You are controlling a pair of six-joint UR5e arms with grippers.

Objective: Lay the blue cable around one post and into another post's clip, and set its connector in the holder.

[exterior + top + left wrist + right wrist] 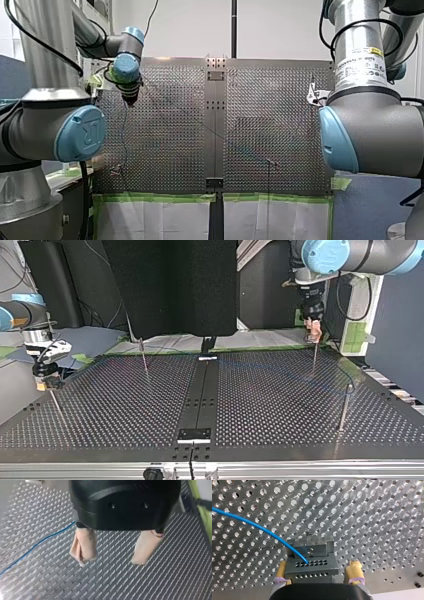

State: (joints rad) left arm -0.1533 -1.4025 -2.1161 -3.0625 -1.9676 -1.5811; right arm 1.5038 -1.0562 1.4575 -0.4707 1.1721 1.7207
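Perforated table (pixel 374 517), connector (pixel 312 566) apparently between right jaws

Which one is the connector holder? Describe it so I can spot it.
On the perforated table, find my right gripper. The holder, between its fingers, is the grey metal block with rows of small holes, where the blue cable ends.

Our left arm (pixel 35 125) and right arm (pixel 380 120) are silver-grey tubes with light-blue joint caps (pixel 80 132). A white label (pixel 361 65) sits at one o'clock from the right cap. Our left gripper (pixel 110 561) is black.
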